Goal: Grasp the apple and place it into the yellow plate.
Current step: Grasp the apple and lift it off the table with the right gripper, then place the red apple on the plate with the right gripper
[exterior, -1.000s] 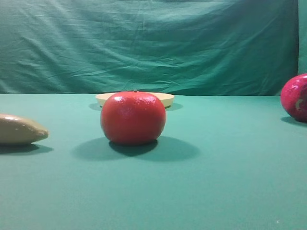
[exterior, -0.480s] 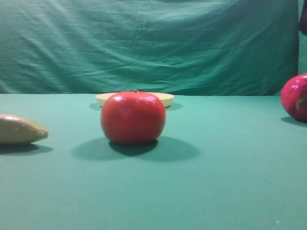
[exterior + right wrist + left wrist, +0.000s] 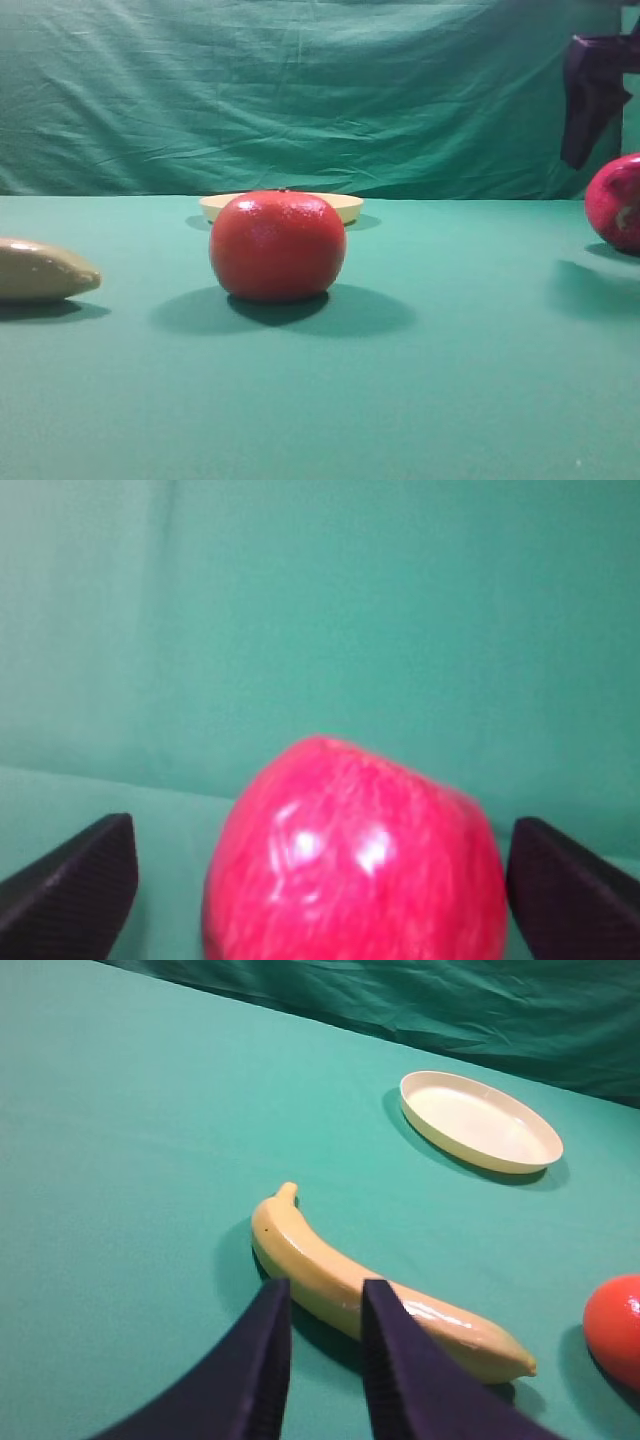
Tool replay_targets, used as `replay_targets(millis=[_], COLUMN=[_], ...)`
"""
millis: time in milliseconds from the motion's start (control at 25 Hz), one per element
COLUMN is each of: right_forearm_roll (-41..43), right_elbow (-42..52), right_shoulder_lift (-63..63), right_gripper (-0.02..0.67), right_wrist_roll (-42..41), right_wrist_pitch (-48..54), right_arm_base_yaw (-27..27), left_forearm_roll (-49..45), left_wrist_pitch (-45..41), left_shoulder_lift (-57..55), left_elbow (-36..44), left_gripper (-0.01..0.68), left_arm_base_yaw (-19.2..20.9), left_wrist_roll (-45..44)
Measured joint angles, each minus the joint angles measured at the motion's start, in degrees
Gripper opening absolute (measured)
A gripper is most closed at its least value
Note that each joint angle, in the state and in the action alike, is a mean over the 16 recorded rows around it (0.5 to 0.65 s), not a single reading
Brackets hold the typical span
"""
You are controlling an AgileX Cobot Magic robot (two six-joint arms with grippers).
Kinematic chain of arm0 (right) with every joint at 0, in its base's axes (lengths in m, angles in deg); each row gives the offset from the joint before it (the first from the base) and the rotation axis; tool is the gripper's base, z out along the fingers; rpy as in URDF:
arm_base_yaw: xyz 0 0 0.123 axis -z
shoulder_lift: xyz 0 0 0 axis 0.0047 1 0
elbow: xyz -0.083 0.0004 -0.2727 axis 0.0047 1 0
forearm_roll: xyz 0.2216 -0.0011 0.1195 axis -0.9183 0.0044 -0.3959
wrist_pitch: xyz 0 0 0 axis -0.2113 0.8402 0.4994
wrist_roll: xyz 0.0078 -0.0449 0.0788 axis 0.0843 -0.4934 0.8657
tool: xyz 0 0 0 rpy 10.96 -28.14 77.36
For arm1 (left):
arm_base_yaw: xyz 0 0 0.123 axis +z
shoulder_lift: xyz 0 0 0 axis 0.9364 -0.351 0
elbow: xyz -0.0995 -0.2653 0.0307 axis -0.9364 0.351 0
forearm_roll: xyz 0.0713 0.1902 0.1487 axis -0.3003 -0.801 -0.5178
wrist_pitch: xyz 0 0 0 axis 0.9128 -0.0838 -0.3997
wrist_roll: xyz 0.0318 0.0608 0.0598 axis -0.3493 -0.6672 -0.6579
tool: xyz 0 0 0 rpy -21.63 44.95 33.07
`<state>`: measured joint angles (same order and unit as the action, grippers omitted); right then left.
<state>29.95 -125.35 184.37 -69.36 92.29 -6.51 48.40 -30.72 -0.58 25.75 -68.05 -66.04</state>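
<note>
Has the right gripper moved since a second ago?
Yes. In the exterior high view it was absent a second ago; now the right gripper has come down into the top right corner, above the apple, which stays put.

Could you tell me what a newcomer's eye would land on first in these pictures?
Probably the large glossy red tomato at the centre of the green table, hiding part of the shallow cream-yellow plate behind it. Next, the glossy magenta-pink apple at the right edge, with the dark right gripper open on either side of it.
</note>
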Motion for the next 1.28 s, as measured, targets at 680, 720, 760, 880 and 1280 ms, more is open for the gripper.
replay_targets(millis=[680,720,760,880,1280], right_forearm_roll=[-3.05,-3.25,-3.41,-3.68,-3.92], right_elbow=[-20.92,-22.81,-24.67,-29.79,-41.04], right_shoulder_lift=[5.07,5.89,6.82,10.18,22.07], right_gripper=[0.497,0.497,0.497,0.497,0.514], right_wrist_roll=[-2.53,-2.93,-3.34,-4.67,-7.15], right_wrist_pitch=[-2.58,-3.12,-3.7,-5.56,-9.58], right_arm_base_yaw=[-9.64,-10.9,-12.19,-15.85,-22.05], left_forearm_roll=[0.0,0.0,0.0,0.0,0.0], left_wrist_pitch=[0.0,0.0,0.0,0.0,0.0], left_shoulder_lift=[0.0,0.0,0.0,0.0,0.0], left_elbow=[0.0,0.0,0.0,0.0,0.0], left_gripper=[0.157,0.157,0.157,0.157,0.157], left_arm_base_yaw=[0.0,0.0,0.0,0.0,0.0], left_wrist_roll=[0.0,0.0,0.0,0.0,0.0])
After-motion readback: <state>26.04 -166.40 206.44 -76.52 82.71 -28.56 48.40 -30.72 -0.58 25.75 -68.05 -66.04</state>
